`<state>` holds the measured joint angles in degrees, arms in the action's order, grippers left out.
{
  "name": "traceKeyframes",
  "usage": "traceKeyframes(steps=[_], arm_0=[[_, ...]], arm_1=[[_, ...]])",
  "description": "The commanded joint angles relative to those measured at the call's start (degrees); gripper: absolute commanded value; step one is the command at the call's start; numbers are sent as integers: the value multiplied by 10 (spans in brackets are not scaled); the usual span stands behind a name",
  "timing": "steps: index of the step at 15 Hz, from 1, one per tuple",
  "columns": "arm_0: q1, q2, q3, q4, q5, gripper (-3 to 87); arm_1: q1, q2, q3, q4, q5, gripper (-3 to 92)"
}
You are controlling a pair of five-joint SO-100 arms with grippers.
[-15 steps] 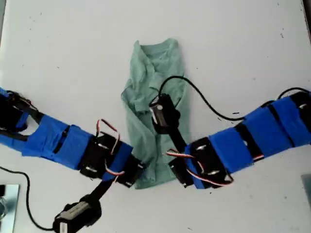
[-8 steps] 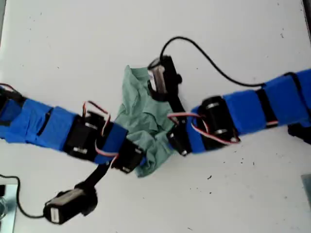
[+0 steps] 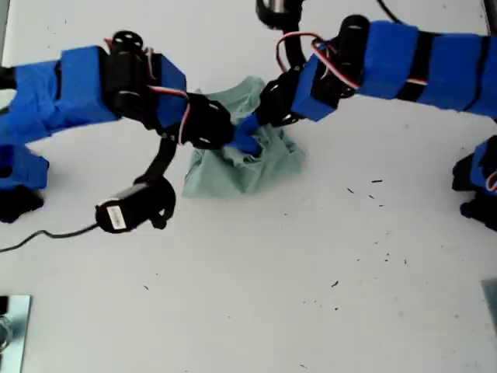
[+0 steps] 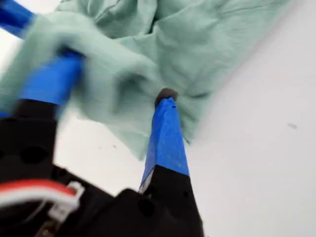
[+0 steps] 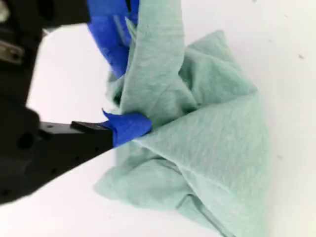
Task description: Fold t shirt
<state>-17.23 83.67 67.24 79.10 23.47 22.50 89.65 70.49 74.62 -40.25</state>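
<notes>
The pale sage-green t shirt (image 3: 247, 167) lies bunched and crumpled on the white table (image 3: 311, 295), just above the middle of the exterior view. My first gripper (image 3: 231, 138) reaches it from the exterior view's left. My second gripper (image 3: 256, 128) comes in from the upper right, and the two nearly touch over a raised fold. In the first wrist view the t shirt (image 4: 197, 44) wraps one blue finger (image 4: 49, 79) of my first gripper (image 4: 123, 84), hiding its tip. In the second wrist view a fold of the t shirt (image 5: 212, 138) sits between the jaws of my second gripper (image 5: 123, 98).
A black camera on a cable (image 3: 128, 208) hangs below the first arm. Blue-and-black arm bases stand at the exterior view's left edge (image 3: 19, 179) and right edge (image 3: 477, 186). A metal object (image 3: 9, 326) sits in the lower left corner. Dark specks (image 3: 373, 186) dot the table.
Both grippers have carried the shirt's lower edge from the bottom of the exterior view up towards its top. The long flat shirt has become a short bunched heap.
</notes>
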Motion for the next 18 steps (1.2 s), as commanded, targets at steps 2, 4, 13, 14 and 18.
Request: traceKeyframes(steps=[2, 4, 13, 14, 18], arm_0=[[-146, 304, 158, -26, 14, 321], [-203, 461, 360, -77, 14, 319], [-83, 1109, 1078, -246, -155, 182], [-74, 1231, 1154, -235, -159, 175], [19, 1229, 1187, -201, -147, 162]], arm_1=[[97, 332, 206, -125, -28, 282], [144, 569, 445, -171, 4, 261], [11, 1111, 974, 0, 153, 245], [10, 1111, 1017, 12, 169, 245], [62, 1109, 1074, 22, 201, 221]])
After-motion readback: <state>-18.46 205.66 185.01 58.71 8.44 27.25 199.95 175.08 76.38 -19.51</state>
